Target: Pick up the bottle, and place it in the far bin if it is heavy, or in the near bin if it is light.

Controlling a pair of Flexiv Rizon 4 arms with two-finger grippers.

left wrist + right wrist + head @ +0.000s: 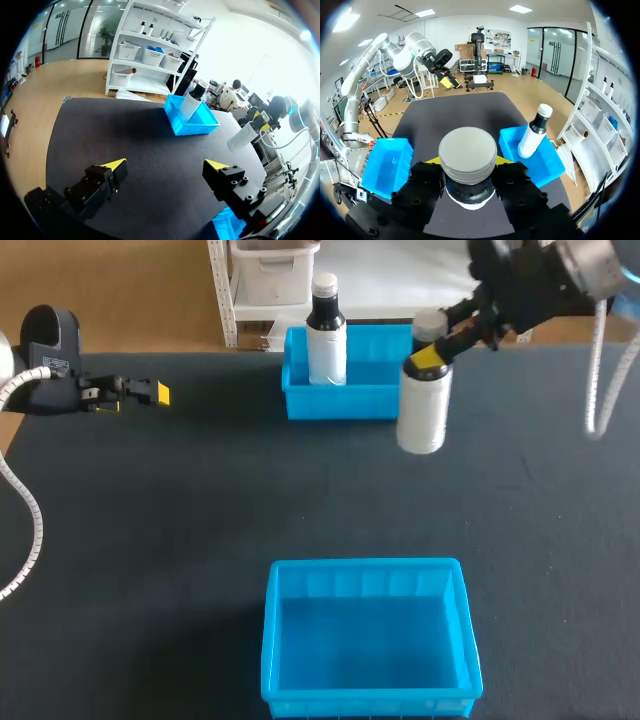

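My right gripper (430, 358) is shut on the neck of a white bottle (423, 405) with a grey cap (468, 154). The bottle hangs in the air just right of the far bin's (340, 400) front corner. In the right wrist view the yellow tips of this gripper (468, 162) clamp the bottle from both sides under the cap. A second white bottle with a black neck (326, 335) stands upright inside the far bin (545, 160). The near blue bin (270, 640) holds nothing. My left gripper (150, 392) is open over the table's far left, with nothing between its fingers (116, 166).
The dark table mat (180, 520) stretches bare between the two bins. From the left wrist, the far bin (192, 125) and the held bottle (243, 136) lie well ahead. A corner of the near bin (225, 225) shows beside the right finger.
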